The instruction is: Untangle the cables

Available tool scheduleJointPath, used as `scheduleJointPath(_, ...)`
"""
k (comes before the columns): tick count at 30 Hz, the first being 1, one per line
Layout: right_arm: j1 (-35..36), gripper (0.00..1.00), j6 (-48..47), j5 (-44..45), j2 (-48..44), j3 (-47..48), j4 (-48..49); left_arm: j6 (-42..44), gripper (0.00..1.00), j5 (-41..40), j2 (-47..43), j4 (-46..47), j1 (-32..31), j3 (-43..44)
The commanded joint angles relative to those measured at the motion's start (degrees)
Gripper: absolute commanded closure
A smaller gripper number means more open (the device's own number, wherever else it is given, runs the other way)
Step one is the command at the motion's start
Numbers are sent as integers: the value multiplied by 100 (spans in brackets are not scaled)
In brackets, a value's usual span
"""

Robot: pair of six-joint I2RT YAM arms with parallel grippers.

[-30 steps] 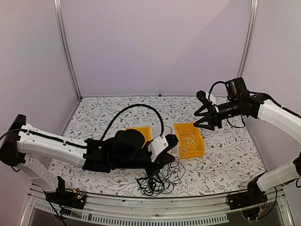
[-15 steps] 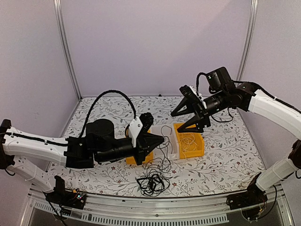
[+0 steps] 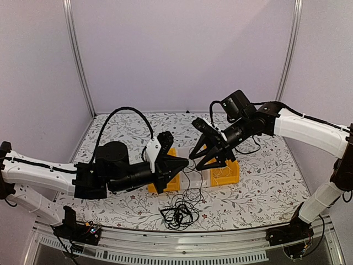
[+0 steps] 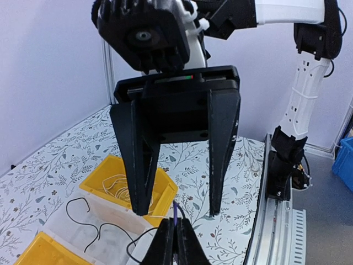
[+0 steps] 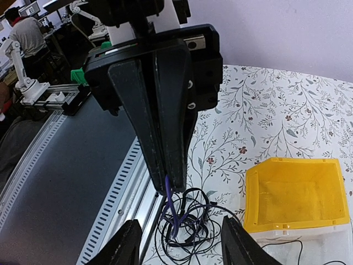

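Your left gripper [image 3: 185,163], clenched on a purple strand [image 5: 170,207], has risen above the tangle [image 3: 177,212] near the front edge, and your right gripper [image 3: 194,164] has swung in facing it, released, ready to take that strand.

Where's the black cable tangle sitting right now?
In the top view, the black cable tangle lies on the table near its front edge, centre, in front of the left yellow bin and below the left tool.
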Motion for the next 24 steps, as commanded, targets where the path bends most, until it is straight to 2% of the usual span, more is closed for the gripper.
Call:
scheduleJointPath(1, 101, 51, 12, -374, 185, 171, -157, 39, 100, -114, -130, 220, 72, -64)
scheduleJointPath(4, 116, 56, 12, -655, 236, 251, -160, 45, 100, -151, -113, 226, 81, -79)
scheduleJointPath(7, 126, 88, 69, -694, 313, 368, -192, 49, 100, -213, -88, 255, 75, -115)
scheduleJointPath(9, 126, 100, 66, -682, 366, 433, -253, 60, 100, -332, -48, 242, 81, -130)
scheduleJointPath(12, 126, 100, 45, -705, 294, 421, -292, 11, 99, -811, 71, 256, 78, -171)
scheduleJointPath(15, 126, 100, 75, -697, 130, 454, -354, -120, 90, -1338, 301, 453, 90, -252)
scheduleJointPath(17, 126, 100, 77, -743, 58, 531, -493, -172, 87, -1506, 522, 676, 96, -268)
scheduleJointPath(21, 126, 100, 31, -971, 31, 754, -849, -223, 88, -1581, 1134, 1281, 137, -169)
scheduleJointPath(24, 127, 100, -69, -1219, 44, 1173, -1290, -383, 94, -1590, 1615, 1577, 183, -56)
